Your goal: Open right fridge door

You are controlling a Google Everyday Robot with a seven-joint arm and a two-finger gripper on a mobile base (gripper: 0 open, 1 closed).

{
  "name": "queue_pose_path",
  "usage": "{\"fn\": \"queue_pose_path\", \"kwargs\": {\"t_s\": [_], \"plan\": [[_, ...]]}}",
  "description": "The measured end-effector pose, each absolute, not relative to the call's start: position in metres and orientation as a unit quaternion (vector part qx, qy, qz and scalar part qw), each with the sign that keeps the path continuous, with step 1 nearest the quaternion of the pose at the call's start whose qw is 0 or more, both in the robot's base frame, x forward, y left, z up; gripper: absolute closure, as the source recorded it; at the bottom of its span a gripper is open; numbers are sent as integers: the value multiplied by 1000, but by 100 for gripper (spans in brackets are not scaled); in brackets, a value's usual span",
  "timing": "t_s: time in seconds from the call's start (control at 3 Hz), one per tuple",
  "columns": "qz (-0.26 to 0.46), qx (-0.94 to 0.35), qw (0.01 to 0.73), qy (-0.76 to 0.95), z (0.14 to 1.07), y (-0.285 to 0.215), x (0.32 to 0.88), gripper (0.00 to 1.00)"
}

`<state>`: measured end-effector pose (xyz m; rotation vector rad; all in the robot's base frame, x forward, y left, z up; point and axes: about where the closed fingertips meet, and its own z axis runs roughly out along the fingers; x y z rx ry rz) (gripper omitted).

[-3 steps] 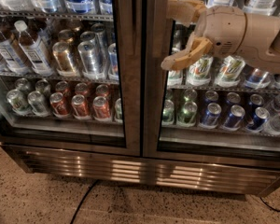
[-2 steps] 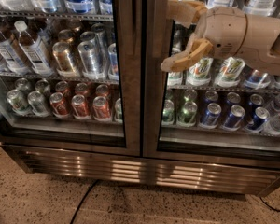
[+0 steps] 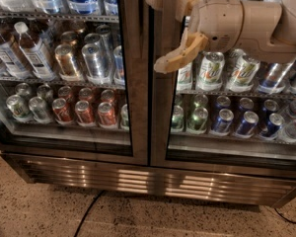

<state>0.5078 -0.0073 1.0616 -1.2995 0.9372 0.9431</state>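
Your gripper (image 3: 160,28), fingers apart, sits on the right fridge door (image 3: 164,122)'s left edge, which runs from 12 to 6 o'clock.

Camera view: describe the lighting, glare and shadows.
Camera view: light inside the fridge brightens the cans, while the floor stays dim. Bright stripes of glare cross the grille. The pincer, open against the frame of the right door near the top, is evenly lit and casts no clear shadow.
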Motion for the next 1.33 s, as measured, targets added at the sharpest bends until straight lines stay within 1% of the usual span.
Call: {"fn": "queue_pose_path", "kwargs": {"t_s": [0.33, 0.67, 1.33], "plan": [[406, -560, 598, 404, 1062, -7, 508, 0], [406, -560, 598, 404, 1061, -8, 507, 19], [406, -561, 599, 403, 1060, -11, 511, 65]]}}
